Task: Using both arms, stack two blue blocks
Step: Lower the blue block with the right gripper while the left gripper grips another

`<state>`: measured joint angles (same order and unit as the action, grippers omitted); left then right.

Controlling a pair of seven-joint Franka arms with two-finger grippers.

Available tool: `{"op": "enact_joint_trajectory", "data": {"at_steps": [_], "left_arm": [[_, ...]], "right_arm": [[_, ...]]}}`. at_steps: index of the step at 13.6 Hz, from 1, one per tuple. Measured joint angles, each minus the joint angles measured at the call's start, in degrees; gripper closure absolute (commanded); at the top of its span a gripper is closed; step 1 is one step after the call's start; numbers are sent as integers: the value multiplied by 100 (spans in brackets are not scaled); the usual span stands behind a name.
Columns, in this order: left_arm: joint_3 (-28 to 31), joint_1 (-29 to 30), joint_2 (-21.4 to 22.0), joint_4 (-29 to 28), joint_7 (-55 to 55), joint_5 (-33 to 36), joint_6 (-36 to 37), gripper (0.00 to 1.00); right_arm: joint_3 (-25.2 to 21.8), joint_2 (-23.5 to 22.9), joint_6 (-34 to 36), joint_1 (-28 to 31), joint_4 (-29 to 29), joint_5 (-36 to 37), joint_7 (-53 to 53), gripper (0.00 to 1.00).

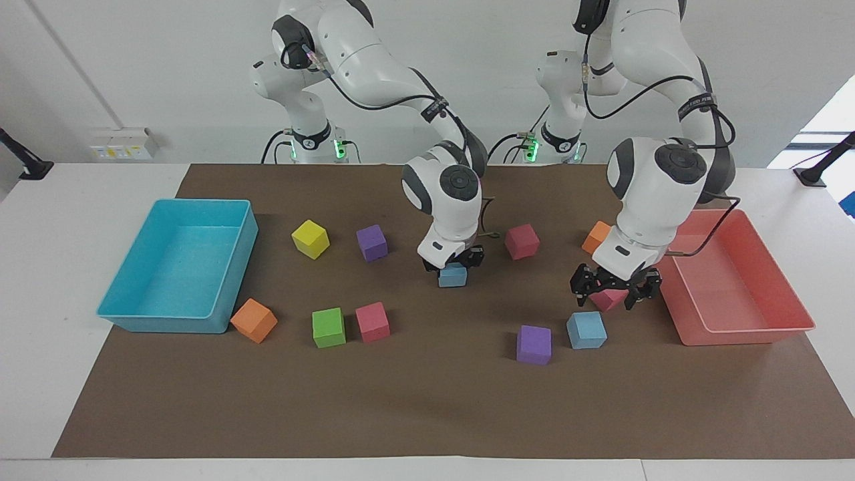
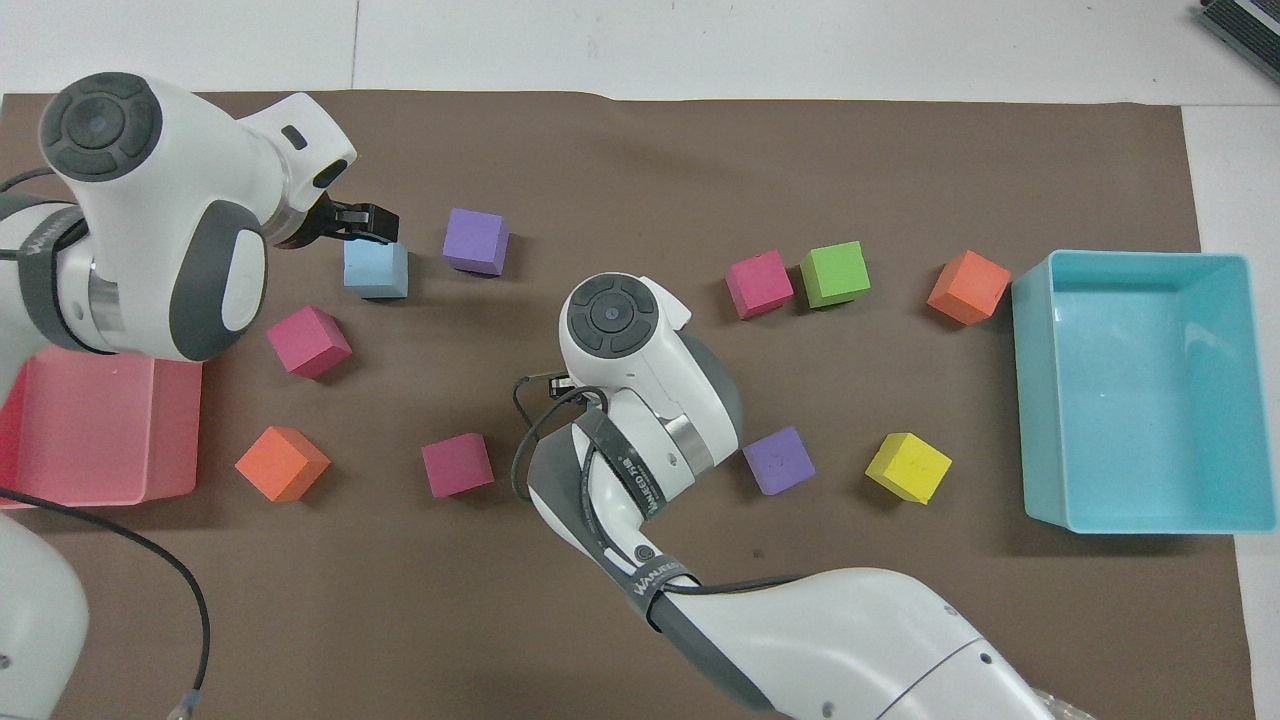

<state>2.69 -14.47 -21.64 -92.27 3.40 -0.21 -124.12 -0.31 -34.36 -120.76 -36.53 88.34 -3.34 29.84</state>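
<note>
One blue block (image 1: 452,275) sits near the middle of the mat between the fingers of my right gripper (image 1: 453,264), which is shut on it at or just above the mat. In the overhead view the right arm hides this block. The second blue block (image 1: 586,329) lies free on the mat toward the left arm's end and also shows in the overhead view (image 2: 375,269). My left gripper (image 1: 613,294) is open and empty in the air over that block. In the overhead view the left gripper (image 2: 368,222) sits over the block's farther edge.
A pink tray (image 1: 741,331) stands at the left arm's end, a turquoise tray (image 1: 167,324) at the right arm's end. A purple cube (image 1: 534,344) lies beside the free blue block. Orange (image 1: 596,236), pink (image 1: 522,241), purple (image 1: 371,242), yellow, green and other cubes lie scattered.
</note>
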Motion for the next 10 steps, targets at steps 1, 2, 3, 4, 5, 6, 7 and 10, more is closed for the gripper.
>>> {"op": "enact_joint_trajectory", "data": {"at_steps": [1, 2, 3, 4, 5, 6, 7, 10], "left_arm": [[9, 0, -87, 0, 0, 0, -129, 0], [19, 0, -152, -5, 1, 0, -236, 0], [25, 0, -203, -21, 1, 0, -330, 0], [28, 1, -251, -60, 1, 0, -437, 0], [31, 1, -292, -129, 1, 0, -552, 0], [36, 2, -321, -219, 1, 0, -661, 0], [37, 2, -336, -333, 1, 0, -769, 0], [34, -1, -372, -699, 1, 0, -1225, 0]], "right_arm": [[1, -2, -35, 0, 37, 0, -2, 100], [3, -3, -58, 0, 55, 0, -3, 100], [3, -2, -63, -1, 59, 0, -3, 100], [3, -2, -63, -1, 59, 0, -3, 73], [3, -2, -63, -1, 60, 0, -3, 1], [3, -2, -64, -1, 60, 0, -3, 0], [4, -3, -64, -1, 64, 0, -4, 0], [5, -2, -65, -3, 80, 0, -6, 0]]}}
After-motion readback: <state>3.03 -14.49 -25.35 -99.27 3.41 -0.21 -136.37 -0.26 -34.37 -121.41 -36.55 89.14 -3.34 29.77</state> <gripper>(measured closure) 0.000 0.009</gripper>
